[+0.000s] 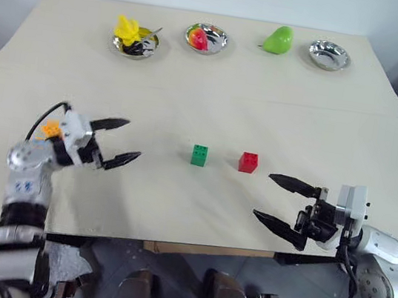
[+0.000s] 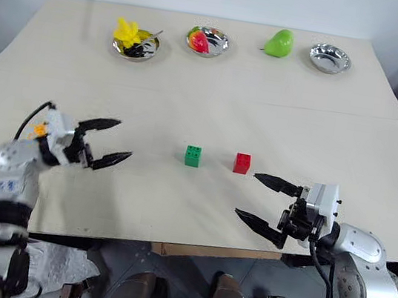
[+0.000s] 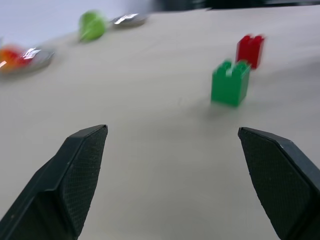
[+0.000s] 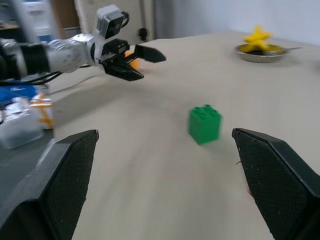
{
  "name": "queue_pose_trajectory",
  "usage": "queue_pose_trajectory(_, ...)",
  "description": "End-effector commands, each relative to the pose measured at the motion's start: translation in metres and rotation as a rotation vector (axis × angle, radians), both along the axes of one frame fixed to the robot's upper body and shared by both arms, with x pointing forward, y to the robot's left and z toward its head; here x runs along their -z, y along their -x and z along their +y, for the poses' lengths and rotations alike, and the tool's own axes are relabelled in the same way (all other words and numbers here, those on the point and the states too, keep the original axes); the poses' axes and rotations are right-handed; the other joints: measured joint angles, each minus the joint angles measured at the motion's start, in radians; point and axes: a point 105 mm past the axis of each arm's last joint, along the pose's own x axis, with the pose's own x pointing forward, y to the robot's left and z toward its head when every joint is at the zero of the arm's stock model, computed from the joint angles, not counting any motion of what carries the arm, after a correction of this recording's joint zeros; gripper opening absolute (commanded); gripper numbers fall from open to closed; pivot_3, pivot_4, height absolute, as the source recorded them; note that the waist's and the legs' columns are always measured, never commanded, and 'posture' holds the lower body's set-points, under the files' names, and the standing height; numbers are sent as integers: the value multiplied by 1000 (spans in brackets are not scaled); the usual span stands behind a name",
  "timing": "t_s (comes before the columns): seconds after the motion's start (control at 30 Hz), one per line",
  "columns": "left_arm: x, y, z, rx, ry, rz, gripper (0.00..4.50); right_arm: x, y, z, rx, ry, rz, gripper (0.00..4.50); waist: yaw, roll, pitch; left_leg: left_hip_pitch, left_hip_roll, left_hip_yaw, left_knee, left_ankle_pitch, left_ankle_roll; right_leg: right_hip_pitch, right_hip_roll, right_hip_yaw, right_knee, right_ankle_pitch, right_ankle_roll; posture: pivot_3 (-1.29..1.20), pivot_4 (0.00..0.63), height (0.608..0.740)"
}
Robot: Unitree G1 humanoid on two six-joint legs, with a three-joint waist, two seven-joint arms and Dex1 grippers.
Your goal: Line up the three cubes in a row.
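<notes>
A: Starting from the green cube (image 1: 199, 155), where did the other two sit?

B: The red cube (image 1: 248, 162) stood just beside it on the robot's right, already level with it. The orange cube (image 1: 51, 128) lay well apart on the other side, mostly hidden behind the left gripper (image 1: 118, 141), on the counter (image 1: 176, 198).

A: And the jaws?

B: Both pairs were spread wide and held nothing. The left gripper pointed back toward the green cube; the right gripper (image 2: 260, 198) hung near the red cube, on the side away from the green one.

A: So what did the step ask for?

B: I judged the orange cube was the one left to bring in. The left arm would do well to come around behind it, close squarely on two flat faces, and set it down on the green cube's free side, matching the gap between green and red.

A: Any handling notes?

B: The cubes were hard, glossy plastic with studded tops and flat, smooth sides, likely to slip from a crooked pinch. The counter was matte and pale. Far beyond the green cube stood shiny metal dishes (image 1: 329, 55), a smooth green pear (image 1: 279, 39) and a spiky yellow toy (image 1: 127, 30).
</notes>
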Motion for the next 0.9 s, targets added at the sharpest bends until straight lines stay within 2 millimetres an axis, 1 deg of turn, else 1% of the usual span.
queue_pose_trajectory(0.03,-11,34,19,-214,21,-81,4450,-12,-5,9,-46,-39,-69,4500,0,0,0,0,-1,0,0,0,1,0,-2,0,1,0,0,0,150,740)
queue_pose_trajectory(0.1,1,54,27,-317,51,-42,4450,-15,-9,13,-63,-44,-80,4500,17,0,0,0,-3,-1,1,0,2,1,-4,0,2,0,0,0,150,740)
queue_pose_trajectory(0.13,8,68,35,-399,85,-25,4450,-15,-11,16,-81,-35,-86,4500,20,0,0,0,-2,-1,2,0,2,1,-4,0,2,0,0,0,150,740)
queue_pose_trajectory(0.27,28,116,76,-755,212,5,4450,-12,-15,23,-122,-9,-132,4500,23,-2,-1,1,-2,-1,3,-1,2,1,-5,1,2,0,0,0,150,740)
queue_pose_trajectory(0.33,36,133,92,-882,255,17,4450,-9,-16,25,-135,-1,-141,4500,22,-2,-1,1,-1,-1,2,-1,2,1,-4,0,2,0,-1,0,150,740)
queue_pose_trajectory(0.37,40,140,97,-920,289,33,4450,-8,-17,26,-139,0,-144,4500,22,-2,-1,1,-1,-1,2,-1,2,1,-5,0,2,0,-1,0,150,740)
queue_pose_trajectory(0.43,42,147,102,-970,286,37,4450,-6,-18,27,-148,3,-141,4500,21,-2,-1,1,-1,0,2,-2,2,1,-5,0,2,0,-1,0,150,740)
queue_pose_trajectory(0.53,35,136,94,-933,287,32,4450,-5,-18,29,-165,9,-140,4500,22,-2,-1,1,-2,0,2,-2,3,0,-5,0,2,0,-1,0,150,740)
queue_pose_trajectory(0.63,25,107,86,-870,290,35,4450,-2,-19,29,-171,37,-130,4500,24,-2,-1,1,-1,0,2,-2,3,0,-5,0,3,0,-2,0,150,740)
queue_pose_trajectory(0.7,21,84,90,-874,271,54,4450,0,-18,29,-172,50,-123,4500,24,-2,-1,1,-1,0,3,-2,2,0,-5,0,4,0,-2,0,150,740)
queue_pose_trajectory(0.73,19,78,92,-876,266,56,4450,1,-18,29,-172,54,-121,4500,22,-2,-1,1,-2,0,2,-2,2,0,-5,0,4,0,-2,0,150,740)
queue_pose_trajectory(0.8,11,58,94,-872,288,56,4450,1,-18,30,-168,58,-124,4500,20,-2,-2,1,-2,0,2,-2,2,-1,-5,0,5,0,-3,0,150,740)
queue_pose_trajectory(0.83,8,51,96,-873,286,63,4450,2,-18,30,-166,59,-124,4500,18,-2,-2,1,-2,1,2,-2,2,-1,-5,0,5,0,-3,0,150,740)
queue_pose_trajectory(0.9,9,39,105,-914,277,97,4450,2,-15,29,-162,58,-122,4500,15,-2,-2,1,-2,2,2,-2,2,-2,-4,-1,5,0,-3,0,150,740)
